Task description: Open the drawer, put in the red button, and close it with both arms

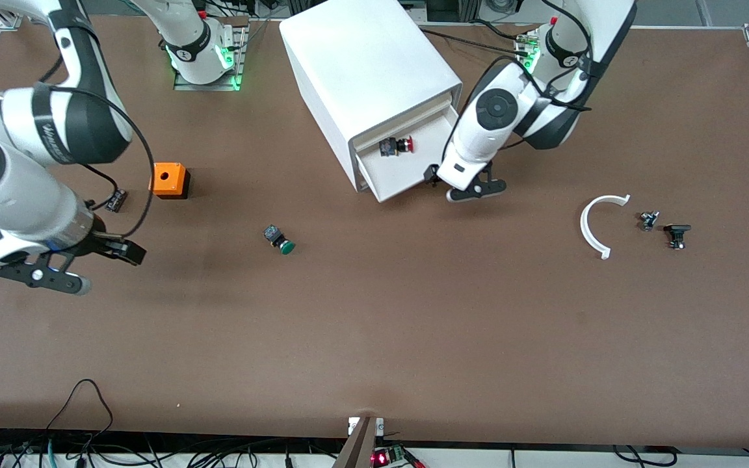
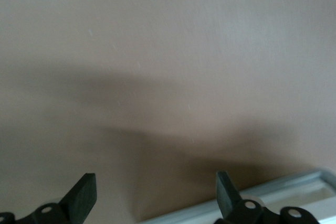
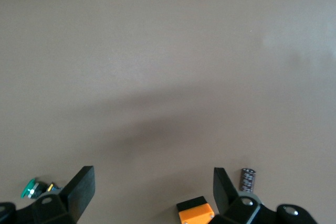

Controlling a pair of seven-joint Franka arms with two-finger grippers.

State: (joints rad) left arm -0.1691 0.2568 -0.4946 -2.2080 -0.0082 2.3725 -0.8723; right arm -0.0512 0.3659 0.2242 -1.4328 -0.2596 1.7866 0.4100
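Observation:
The white cabinet (image 1: 368, 71) stands at the back of the table, and its top drawer (image 1: 407, 177) is pulled out. The red button (image 1: 398, 145) lies on its side in the drawer, close to the cabinet. My left gripper (image 1: 452, 183) is open and empty, low beside the drawer's front corner at the left arm's end. The left wrist view shows its spread fingers (image 2: 84, 192) over bare table, with the drawer's pale edge (image 2: 294, 186) at one side. My right gripper (image 1: 111, 250) is open and empty over the table near the right arm's end, and its fingers (image 3: 81, 184) are wide apart.
An orange cube with a hole (image 1: 169, 179) (image 3: 195, 211) and a small black part (image 1: 115, 200) (image 3: 247, 178) lie near the right gripper. A green button (image 1: 281, 239) (image 3: 31, 187) lies mid-table. A white curved strip (image 1: 599, 221) and two small black parts (image 1: 649, 220) (image 1: 677, 234) lie toward the left arm's end.

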